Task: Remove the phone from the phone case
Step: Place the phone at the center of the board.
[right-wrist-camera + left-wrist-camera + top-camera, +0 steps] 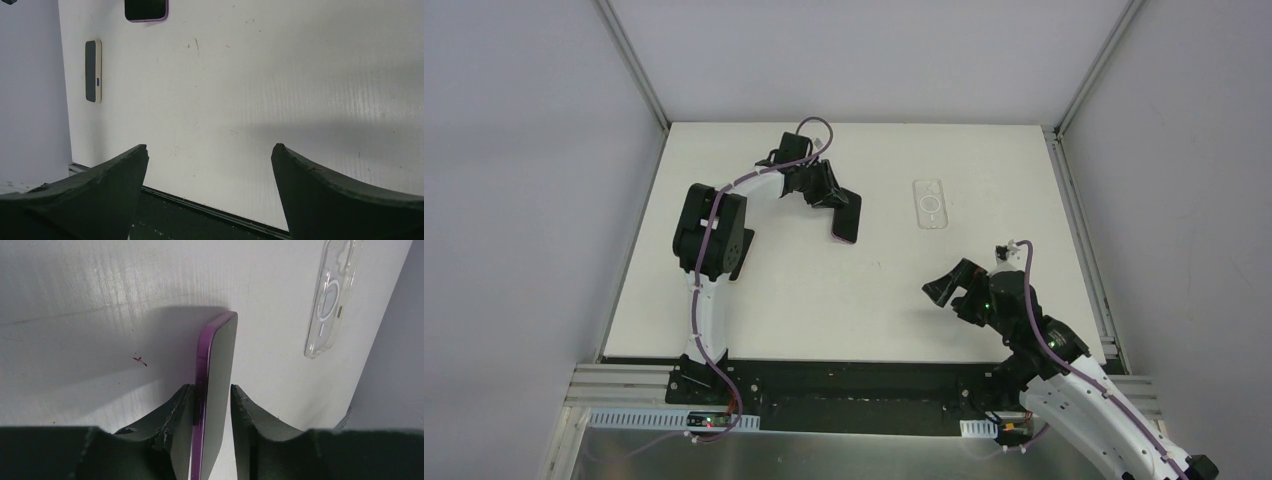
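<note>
The phone [220, 365], dark-screened with a purple frame, leans with its screen up on the white table, out of its case. It sits between the fingers of my left gripper [212, 395]. The left finger [182, 410] touches the purple edge, while a narrow gap shows between the screen and the right finger, so the gripper is slightly open. From above, the phone [845, 218] is just below the left gripper [832, 200]. The clear phone case [931, 203] lies flat and empty to the right, also visible as the case [327, 295]. My right gripper [951, 290] hangs open and empty.
The right gripper [210, 155] hovers over the white table. A small dark slab with a pale rim [93, 71] lies near the left wall. Aluminium rails and grey walls border the table [754, 300] on three sides.
</note>
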You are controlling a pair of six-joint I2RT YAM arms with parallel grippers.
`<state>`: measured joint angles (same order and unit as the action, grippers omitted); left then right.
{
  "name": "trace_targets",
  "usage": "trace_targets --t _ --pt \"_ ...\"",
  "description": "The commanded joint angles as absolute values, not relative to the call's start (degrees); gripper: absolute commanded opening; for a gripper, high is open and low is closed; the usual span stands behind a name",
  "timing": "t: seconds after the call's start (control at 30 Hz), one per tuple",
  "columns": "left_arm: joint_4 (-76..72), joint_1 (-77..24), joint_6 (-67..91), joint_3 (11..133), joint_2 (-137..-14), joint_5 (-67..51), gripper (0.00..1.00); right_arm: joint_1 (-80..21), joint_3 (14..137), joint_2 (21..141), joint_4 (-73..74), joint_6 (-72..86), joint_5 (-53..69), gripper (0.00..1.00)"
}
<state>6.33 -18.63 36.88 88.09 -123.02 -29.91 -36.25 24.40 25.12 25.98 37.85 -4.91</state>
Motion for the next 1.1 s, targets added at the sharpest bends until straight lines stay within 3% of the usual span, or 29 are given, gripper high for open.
trace_targets --t 0.0,0.3,0.63,0.9,1.07 --pt "4.83 -17.93 36.65 87.63 -122.43 -30.87 0.34 -36.39 25.74 25.34 25.76 36.56 -5.93 0.97" --pt "4.78 -17.04 36.61 85.26 -120.1 -28.79 0.39 -36.38 25.58 24.62 26.22 36.47 -6.44 0.97" --pt "4.86 -15.1 35.73 78.61 -111.51 -23.47 0.59 -36.34 25.49 22.6 27.62 36.58 -6.85 0.98" --pt "10.84 -13.54 35.93 55.75 -86.26 4.91 0.76 -36.35 25.29 23.12 25.94 36.48 -5.36 0.97" --pt "12.33 -6.42 39.22 45.74 -78.2 10.56 0.8 -36.31 25.4 21.45 26.73 36.69 -4.61 0.98"
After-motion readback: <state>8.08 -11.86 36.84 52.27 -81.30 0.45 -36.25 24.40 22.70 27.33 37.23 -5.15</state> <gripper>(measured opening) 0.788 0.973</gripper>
